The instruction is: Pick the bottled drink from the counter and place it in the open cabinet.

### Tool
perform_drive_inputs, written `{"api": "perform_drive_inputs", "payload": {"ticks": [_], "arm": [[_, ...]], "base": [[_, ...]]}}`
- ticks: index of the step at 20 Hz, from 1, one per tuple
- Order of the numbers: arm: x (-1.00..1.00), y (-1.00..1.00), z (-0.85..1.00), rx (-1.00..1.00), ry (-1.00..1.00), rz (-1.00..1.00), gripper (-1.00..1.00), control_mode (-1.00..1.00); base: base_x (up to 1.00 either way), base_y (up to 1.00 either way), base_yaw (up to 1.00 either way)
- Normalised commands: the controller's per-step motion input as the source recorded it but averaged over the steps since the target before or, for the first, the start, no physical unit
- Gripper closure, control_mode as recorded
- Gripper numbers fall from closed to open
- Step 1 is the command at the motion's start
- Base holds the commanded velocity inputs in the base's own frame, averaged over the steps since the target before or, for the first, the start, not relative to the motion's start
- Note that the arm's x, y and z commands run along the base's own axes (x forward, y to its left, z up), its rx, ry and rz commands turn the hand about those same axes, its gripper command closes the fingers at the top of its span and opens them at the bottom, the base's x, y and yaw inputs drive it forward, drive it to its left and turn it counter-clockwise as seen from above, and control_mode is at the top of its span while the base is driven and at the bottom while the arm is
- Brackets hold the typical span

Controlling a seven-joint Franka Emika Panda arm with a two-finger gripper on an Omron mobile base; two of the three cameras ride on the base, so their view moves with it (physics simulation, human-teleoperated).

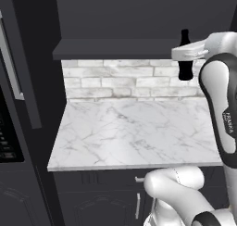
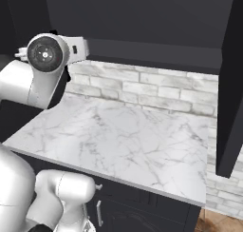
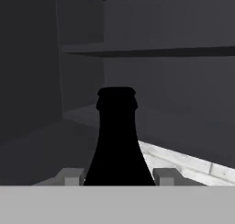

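I've got the bottle [image 1: 185, 56] clamped in the fingers [image 3: 164, 176] at upper right of the left base view, straddling the cabinet [image 1: 115, 49] shelf edge. Its base hangs lower, so pushing in could clip it and knock it loose.

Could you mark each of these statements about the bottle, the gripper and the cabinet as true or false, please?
1. The bottled drink is held upright in the gripper. True.
2. The bottle stands on the marble top. False: it is lifted, level with the front edge of the open cabinet shelf.
3. The bottle lies on its side inside the cabinet. False: it is upright, in the gripper.
4. In the hand view the bottle's neck rises between the fingertips, with the dark cabinet interior beyond. True.
5. A white brick wall backs the marble top. True.
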Motion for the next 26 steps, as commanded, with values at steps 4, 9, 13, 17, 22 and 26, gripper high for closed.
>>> {"api": "perform_drive_inputs", "payload": {"ticks": [4,9,13,17,22,26], "arm": [[0.51,-0.17,0.00,0.09,0.00,-0.13,1.00,-1.00],[0.54,-0.20,0.06,0.14,0.03,-0.08,1.00,-1.00],[0.48,-0.13,0.11,0.03,0.00,-0.02,1.00,-1.00],[0.35,-0.11,0.16,0.01,-0.06,0.00,1.00,-1.00],[0.22,-0.07,0.12,0.00,-0.10,0.00,1.00,-1.00],[0.19,-0.02,0.05,0.00,-0.04,0.00,1.00,-1.00]], "base": [[0.00,0.00,0.00],[0.00,0.00,0.00],[0.00,0.00,0.00],[0.00,0.00,0.00],[0.00,0.00,0.00],[0.00,0.00,0.00]]}}
